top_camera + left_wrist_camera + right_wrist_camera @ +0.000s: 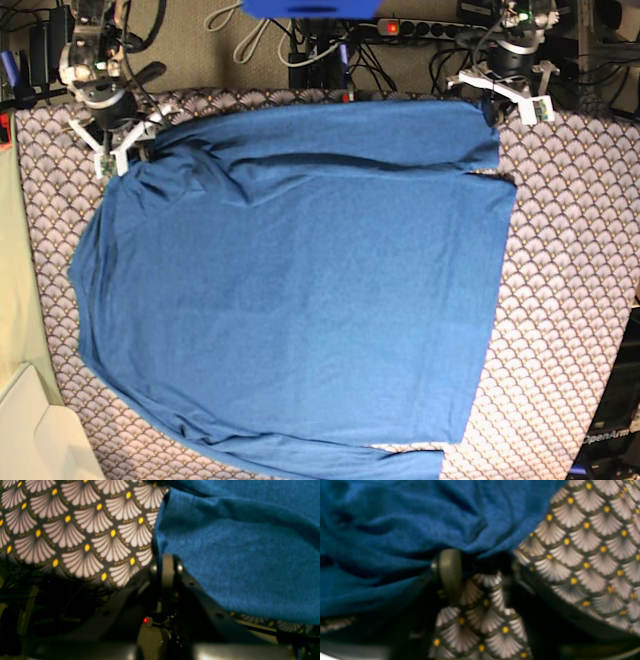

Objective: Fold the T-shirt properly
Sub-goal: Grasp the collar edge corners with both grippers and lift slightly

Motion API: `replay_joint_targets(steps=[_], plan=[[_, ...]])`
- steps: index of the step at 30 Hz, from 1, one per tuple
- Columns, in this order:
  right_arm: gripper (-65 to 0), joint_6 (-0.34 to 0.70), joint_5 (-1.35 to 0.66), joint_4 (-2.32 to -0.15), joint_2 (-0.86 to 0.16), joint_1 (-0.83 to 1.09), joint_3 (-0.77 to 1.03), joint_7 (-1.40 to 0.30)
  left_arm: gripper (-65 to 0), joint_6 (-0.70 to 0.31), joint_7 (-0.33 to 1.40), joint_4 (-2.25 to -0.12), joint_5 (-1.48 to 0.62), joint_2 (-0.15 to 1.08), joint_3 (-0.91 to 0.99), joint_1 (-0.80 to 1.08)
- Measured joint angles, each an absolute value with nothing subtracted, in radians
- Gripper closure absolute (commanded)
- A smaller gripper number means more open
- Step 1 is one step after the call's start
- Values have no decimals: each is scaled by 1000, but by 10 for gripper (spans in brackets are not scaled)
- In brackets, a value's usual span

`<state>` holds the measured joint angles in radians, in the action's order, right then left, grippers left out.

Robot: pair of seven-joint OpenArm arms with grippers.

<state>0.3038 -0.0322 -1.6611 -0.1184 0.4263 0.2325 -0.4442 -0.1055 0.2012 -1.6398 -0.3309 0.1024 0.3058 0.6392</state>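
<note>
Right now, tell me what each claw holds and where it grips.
The left claw is shut on the blue knit T-shirt at its far edge. The right claw, at the other far corner, is still half open and has not gripped it yet.

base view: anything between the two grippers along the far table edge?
Only the blue long-sleeved knit T-shirt: its top edge spans the stretch from the right gripper to the left gripper over the fan-patterned tablecloth.

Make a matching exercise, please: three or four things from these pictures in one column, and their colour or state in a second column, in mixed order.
Things:
1. T-shirt
2. Tablecloth
3. Left gripper
4. Power strip light

Colour or state:
a. red
b. plain blue, spread out
c. shut at the shirt's edge
d. fan pattern with yellow dots

Pairs: 1-b, 2-d, 3-c, 4-a
</note>
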Motion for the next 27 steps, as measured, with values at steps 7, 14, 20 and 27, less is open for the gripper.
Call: replay_joint_targets(steps=[7,14,20,27], plan=[[0,318,-31,-1696,-113,435,228,-489,-6,-105,203,-1643,-331,102,306,640],[0,318,-1,-1794,-113,493,228,-542,-6,-102,221,-1659,-330,102,307,643],[0,318,0,-1860,-113,495,228,-540,-6,-98,229,-1735,-326,102,307,648],[0,318,-1,-1890,-113,488,228,-542,-6,-95,379,-1787,-327,102,368,596]])
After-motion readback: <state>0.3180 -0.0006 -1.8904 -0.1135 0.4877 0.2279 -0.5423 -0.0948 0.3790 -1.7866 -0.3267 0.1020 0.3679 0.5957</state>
